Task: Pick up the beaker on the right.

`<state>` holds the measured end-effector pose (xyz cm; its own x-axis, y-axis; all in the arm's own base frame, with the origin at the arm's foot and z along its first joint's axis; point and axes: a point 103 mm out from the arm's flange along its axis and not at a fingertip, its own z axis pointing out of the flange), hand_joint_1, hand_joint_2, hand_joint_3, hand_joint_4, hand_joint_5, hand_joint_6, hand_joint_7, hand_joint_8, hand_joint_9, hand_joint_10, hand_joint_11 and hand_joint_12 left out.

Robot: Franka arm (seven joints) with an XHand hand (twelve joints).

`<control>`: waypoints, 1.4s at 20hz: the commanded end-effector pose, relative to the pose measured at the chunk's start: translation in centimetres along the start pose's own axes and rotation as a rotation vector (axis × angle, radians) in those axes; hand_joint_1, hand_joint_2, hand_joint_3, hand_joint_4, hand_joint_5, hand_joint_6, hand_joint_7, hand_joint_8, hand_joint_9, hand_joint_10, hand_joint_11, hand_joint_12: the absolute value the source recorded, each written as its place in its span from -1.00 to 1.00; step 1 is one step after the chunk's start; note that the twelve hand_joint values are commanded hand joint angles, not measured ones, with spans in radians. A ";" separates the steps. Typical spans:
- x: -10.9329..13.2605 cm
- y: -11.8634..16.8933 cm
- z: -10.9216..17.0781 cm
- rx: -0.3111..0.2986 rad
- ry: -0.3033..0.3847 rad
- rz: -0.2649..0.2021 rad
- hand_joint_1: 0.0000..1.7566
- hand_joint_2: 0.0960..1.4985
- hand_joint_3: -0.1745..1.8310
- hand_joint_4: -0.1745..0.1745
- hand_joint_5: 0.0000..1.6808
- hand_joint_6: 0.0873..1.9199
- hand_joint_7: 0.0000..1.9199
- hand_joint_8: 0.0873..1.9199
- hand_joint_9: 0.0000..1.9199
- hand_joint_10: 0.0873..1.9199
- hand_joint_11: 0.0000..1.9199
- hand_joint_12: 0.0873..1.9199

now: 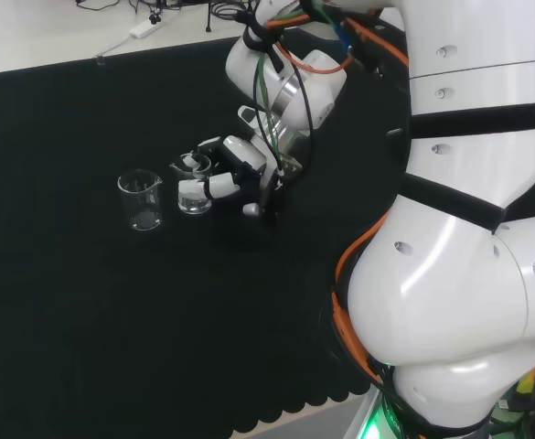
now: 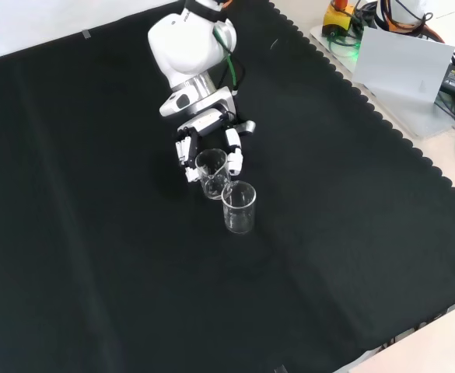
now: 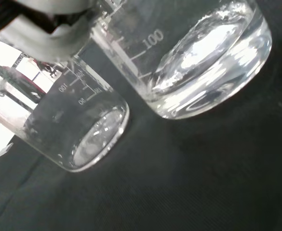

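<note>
Hand (image 2: 204, 136) of mine curls round the near beaker (image 2: 211, 172) — the other beaker (image 2: 239, 207) waits just past it — the lift has begun.

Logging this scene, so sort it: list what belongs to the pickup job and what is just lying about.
Belongs to the job:
- beaker at the hand, fingers either side of it
- hand

Just lying about:
- second beaker, standing apart on the cloth, left in the head view
- black cloth
- grey box beyond the cloth's edge
</note>
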<state>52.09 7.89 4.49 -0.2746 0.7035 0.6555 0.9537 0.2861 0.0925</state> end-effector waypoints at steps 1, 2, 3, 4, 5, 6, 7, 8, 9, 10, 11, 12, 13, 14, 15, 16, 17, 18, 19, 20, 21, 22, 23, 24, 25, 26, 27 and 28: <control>1.4 1.0 -2.0 -0.042 -0.093 -0.042 0.27 -0.15 -0.22 1.00 0.49 -0.34 0.73 -0.73 0.72 -0.77 0.46 -0.28; 1.5 1.1 -2.8 -0.037 -0.102 -0.049 0.27 -0.15 -0.22 1.00 0.49 -0.34 0.74 -0.73 0.72 -0.77 0.46 -0.28; 1.7 1.3 -3.2 -0.028 -0.116 -0.056 0.27 -0.15 -0.22 1.00 0.49 -0.34 0.74 -0.73 0.72 -0.77 0.47 -0.28; 1.9 1.4 -3.6 -0.020 -0.130 -0.066 0.27 -0.15 -0.22 1.00 0.49 -0.34 0.75 -0.73 0.72 -0.77 0.47 -0.28; 2.1 1.5 -4.2 -0.010 -0.145 -0.076 0.27 -0.15 -0.22 1.00 0.49 -0.34 0.75 -0.73 0.73 -0.77 0.47 -0.29; 2.2 1.6 -4.6 -0.001 -0.159 -0.084 0.27 -0.16 -0.22 1.00 0.49 -0.34 0.75 -0.73 0.73 -0.77 0.47 -0.29; 2.2 1.6 -5.1 0.012 -0.168 -0.087 0.27 -0.16 -0.22 1.00 0.50 -0.34 0.75 -0.73 0.73 -0.77 0.47 -0.29; 2.2 1.5 -5.6 0.025 -0.177 -0.091 0.27 -0.16 -0.21 1.00 0.50 -0.35 0.76 -0.73 0.73 -0.77 0.47 -0.29; 2.1 1.4 -6.0 0.034 -0.184 -0.093 0.27 -0.17 -0.20 1.00 0.50 -0.35 0.76 -0.74 0.74 -0.78 0.47 -0.29; 2.1 1.3 -6.4 0.044 -0.188 -0.093 0.27 -0.17 -0.20 1.00 0.50 -0.35 0.77 -0.74 0.74 -0.78 0.47 -0.29; 2.1 1.2 -6.8 0.054 -0.194 -0.093 0.27 -0.18 -0.20 1.00 0.51 -0.35 0.77 -0.74 0.74 -0.78 0.47 -0.30; 2.1 1.2 -7.0 0.067 -0.200 -0.093 0.27 -0.18 -0.20 1.00 0.51 -0.35 0.77 -0.74 0.74 -0.78 0.47 -0.30; 2.1 1.0 -7.3 0.079 -0.210 -0.094 0.27 -0.18 -0.19 1.00 0.51 -0.35 0.77 -0.74 0.75 -0.78 0.47 -0.30; 2.2 1.0 -7.6 0.093 -0.217 -0.094 0.27 -0.18 -0.19 1.00 0.51 -0.35 0.78 -0.74 0.75 -0.78 0.47 -0.30; 2.2 0.9 -7.9 0.103 -0.221 -0.094 0.27 -0.18 -0.19 1.00 0.51 -0.35 0.78 -0.74 0.75 -0.78 0.47 -0.30; 2.3 0.8 -8.1 0.113 -0.229 -0.094 0.27 -0.18 -0.19 1.00 0.51 -0.35 0.78 -0.74 0.75 -0.78 0.47 -0.30; 2.3 0.6 -8.3 0.121 -0.236 -0.093 0.27 -0.18 -0.19 1.00 0.51 -0.35 0.78 -0.74 0.75 -0.78 0.47 -0.30; 2.3 0.5 -8.4 0.132 -0.242 -0.093 0.28 -0.18 -0.19 1.00 0.51 -0.35 0.78 -0.74 0.75 -0.78 0.47 -0.30; 2.4 0.4 -8.5 0.138 -0.248 -0.092 0.28 -0.18 -0.19 1.00 0.51 -0.35 0.78 -0.74 0.75 -0.78 0.47 -0.30; 2.5 0.3 -8.6 0.149 -0.253 -0.091 0.28 -0.18 -0.19 1.00 0.51 -0.35 0.79 -0.74 0.75 -0.78 0.46 -0.30; 2.6 0.2 -8.7 0.160 -0.261 -0.092 0.28 -0.18 -0.19 1.00 0.51 -0.35 0.79 -0.75 0.76 -0.78 0.46 -0.30; 2.8 0.2 -8.7 0.171 -0.269 -0.093 0.28 -0.19 -0.18 1.00 0.51 -0.35 0.79 -0.75 0.76 -0.78 0.46 -0.30; 3.0 0.1 -8.7 0.179 -0.273 -0.092 0.28 -0.20 -0.17 1.00 0.51 -0.35 0.80 -0.76 0.76 -0.79 0.46 -0.30; 3.2 0.0 -8.7 0.187 -0.277 -0.092 0.28 -0.20 -0.17 1.00 0.51 -0.35 0.80 -0.76 0.76 -0.79 0.46 -0.30; 3.5 0.0 -8.7 0.195 -0.281 -0.096 0.28 -0.20 -0.16 1.00 0.51 -0.35 0.80 -0.76 0.76 -0.79 0.46 -0.30; 3.7 -0.1 -8.8 0.205 -0.286 -0.098 0.28 -0.21 -0.16 1.00 0.51 -0.35 0.80 -0.76 0.76 -0.79 0.46 -0.30; 4.0 -0.2 -8.8 0.216 -0.293 -0.101 0.28 -0.21 -0.16 1.00 0.51 -0.35 0.80 -0.76 0.76 -0.79 0.46 -0.30; 4.3 -0.2 -8.9 0.225 -0.303 -0.104 0.28 -0.21 -0.16 1.00 0.51 -0.35 0.80 -0.76 0.76 -0.79 0.46 -0.30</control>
<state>52.37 4.45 13.06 -0.4079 0.8124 0.4167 0.8910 0.4539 -0.0128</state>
